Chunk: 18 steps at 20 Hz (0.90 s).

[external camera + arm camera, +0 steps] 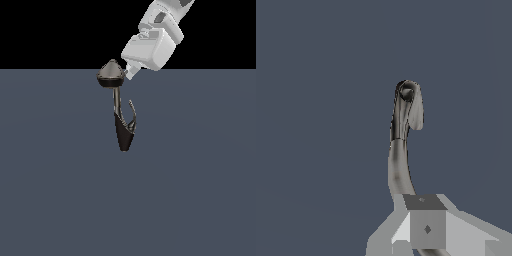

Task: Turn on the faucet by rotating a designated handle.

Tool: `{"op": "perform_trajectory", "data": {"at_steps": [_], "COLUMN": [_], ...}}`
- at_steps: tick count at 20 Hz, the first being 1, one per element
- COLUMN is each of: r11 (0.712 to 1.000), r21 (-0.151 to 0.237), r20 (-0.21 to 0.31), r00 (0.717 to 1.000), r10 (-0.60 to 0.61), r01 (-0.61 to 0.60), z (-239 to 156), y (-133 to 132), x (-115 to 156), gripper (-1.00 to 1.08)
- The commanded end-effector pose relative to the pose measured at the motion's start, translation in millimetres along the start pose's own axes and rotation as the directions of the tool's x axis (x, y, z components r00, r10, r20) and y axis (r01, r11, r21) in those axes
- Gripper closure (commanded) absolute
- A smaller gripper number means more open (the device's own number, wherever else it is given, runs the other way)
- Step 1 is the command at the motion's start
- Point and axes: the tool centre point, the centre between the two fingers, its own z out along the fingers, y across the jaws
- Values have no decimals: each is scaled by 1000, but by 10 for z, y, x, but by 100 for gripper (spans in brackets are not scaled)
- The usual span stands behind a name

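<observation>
Showing one faucet (120,110), one handle (132,114), one white robot arm (159,30), one tool (131,73). Nothing else countable on the flat grey-blue counter (200,190); no counter edges or corners visible apart from the far boundary against the black background, so placement only rough: faucet standing near that far boundary, about mid-width in the exterior view.

Faucet parts, counted: one black tapered cone body (123,135) narrowing downward to a point, one thin grey stem (117,97) rising from it, one bulbous grey pointed head (111,73) on top with a dark rim underneath. Single slim curved handle branching off the cone on the exterior view's right, curling upward, tip free and clear of the stem.

Arm entering from the upper right of the exterior view, angled down toward the faucet head. Tool tip just beside the head on its right side, looking close to touching or touching; contact not resolvable. Well above the handle, apart from it.

Wrist view: one grey block of the tool (426,225) in the foreground, with a curved grey faucet part (403,130) extending away beyond it and ending in a rounded loop-like tip. Which faucet part that is cannot be told for sure. Only one finger-like piece clearly seen; second not distinguishable.

Tool state: cannot tell whether released or clenched, fingers not separable in either view. Nothing visibly grasped.
</observation>
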Motion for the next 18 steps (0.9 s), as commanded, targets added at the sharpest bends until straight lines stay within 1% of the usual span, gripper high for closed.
{"op": "perform_trajectory", "data": {"at_steps": [1, 5, 10, 14, 18], "r11": [997, 981, 957, 942, 935], "r21": [29, 64, 90, 102, 106], "r20": [39, 94, 148, 175, 187], "r00": [996, 980, 954, 938, 931], "r10": [77, 175, 260, 299, 315], "r01": [-78, -181, -275, -320, -337], "z": [131, 316, 495, 585, 623], "y": [-75, -158, -219, -245, -255], "x": [188, 436, 660, 767, 807], "gripper": [108, 108, 108, 108, 108]}}
